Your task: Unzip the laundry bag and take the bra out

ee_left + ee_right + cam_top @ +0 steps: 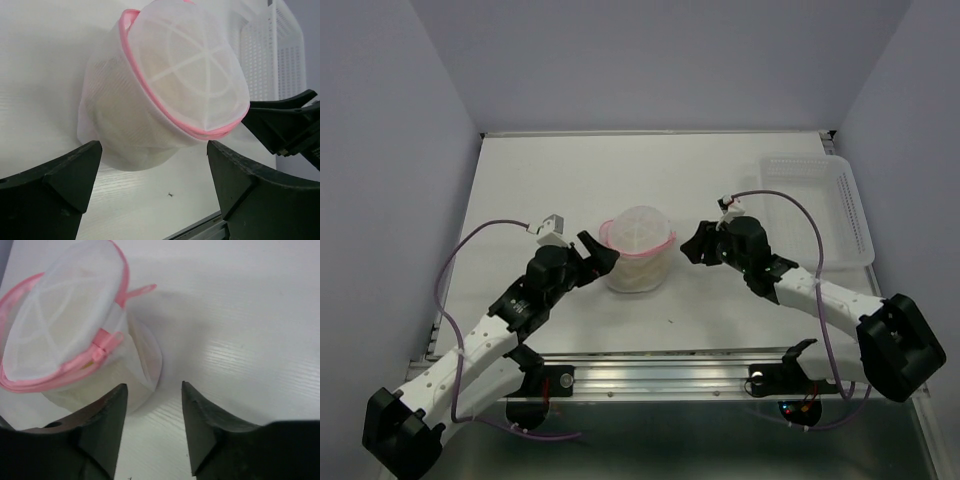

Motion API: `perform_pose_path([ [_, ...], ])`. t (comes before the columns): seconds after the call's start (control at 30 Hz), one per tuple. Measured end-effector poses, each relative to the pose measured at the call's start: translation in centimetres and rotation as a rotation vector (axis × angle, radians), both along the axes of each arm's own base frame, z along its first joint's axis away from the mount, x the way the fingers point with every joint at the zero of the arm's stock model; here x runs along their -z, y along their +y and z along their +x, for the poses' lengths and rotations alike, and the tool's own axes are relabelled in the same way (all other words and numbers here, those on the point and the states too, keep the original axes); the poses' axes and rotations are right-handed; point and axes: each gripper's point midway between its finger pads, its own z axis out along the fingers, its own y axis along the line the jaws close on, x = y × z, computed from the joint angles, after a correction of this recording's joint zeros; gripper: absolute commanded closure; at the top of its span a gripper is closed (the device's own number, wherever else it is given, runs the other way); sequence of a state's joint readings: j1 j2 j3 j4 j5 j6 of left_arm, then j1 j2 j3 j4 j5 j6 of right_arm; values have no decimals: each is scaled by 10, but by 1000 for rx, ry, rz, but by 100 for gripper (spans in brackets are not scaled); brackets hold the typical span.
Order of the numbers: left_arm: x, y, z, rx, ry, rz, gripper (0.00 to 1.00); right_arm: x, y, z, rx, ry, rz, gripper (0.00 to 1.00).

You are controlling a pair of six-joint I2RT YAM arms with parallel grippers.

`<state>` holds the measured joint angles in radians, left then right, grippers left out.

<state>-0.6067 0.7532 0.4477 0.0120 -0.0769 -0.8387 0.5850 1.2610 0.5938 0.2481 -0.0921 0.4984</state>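
Note:
The laundry bag is a rounded white mesh pouch with pink zipper trim, standing on the white table between my two grippers. My left gripper is open and empty, just left of the bag. In the left wrist view the bag fills the space just ahead of the wide-open left gripper. My right gripper is open and empty, a little to the bag's right. In the right wrist view the bag lies ahead and left of the right gripper, with the pink zipper pull facing it. The bra is hidden inside the bag.
A white plastic basket sits at the table's far right and also shows in the left wrist view. The right gripper's fingers show behind the bag in the left wrist view. A metal rail runs along the near edge.

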Motion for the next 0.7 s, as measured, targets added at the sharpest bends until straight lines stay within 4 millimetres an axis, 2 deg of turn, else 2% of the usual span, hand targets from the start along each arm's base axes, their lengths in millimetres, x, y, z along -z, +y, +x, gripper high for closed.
perform_pose_path([
  [0.03,-3,3,-1,-7,-6,6,1,1,-5,-1,10,4,-15,33],
  [0.13,-13,14,0,-30,-14,65,1,-3,-14,-6,25,-1,-48,20],
  [0.2,-32,20,6,-43,-48,99,1,-10,-22,-10,40,-15,-65,13],
  [0.23,-39,23,9,-50,-55,110,1,-13,-25,-11,46,-22,-72,13],
  [0.33,-71,33,36,-82,-93,181,3,-28,-33,-14,67,-47,-84,4],
  [0.4,-78,38,52,-97,-96,220,6,-41,-37,-15,78,-70,-78,2],
  [0.47,-73,42,62,-102,-78,254,9,-53,-40,-17,85,-93,-71,2],
  [0.57,-43,49,72,-91,9,323,15,-64,-43,-20,87,-114,-64,1],
  [0.7,2,54,68,-48,123,358,22,-67,-45,-23,86,-116,-64,1],
])
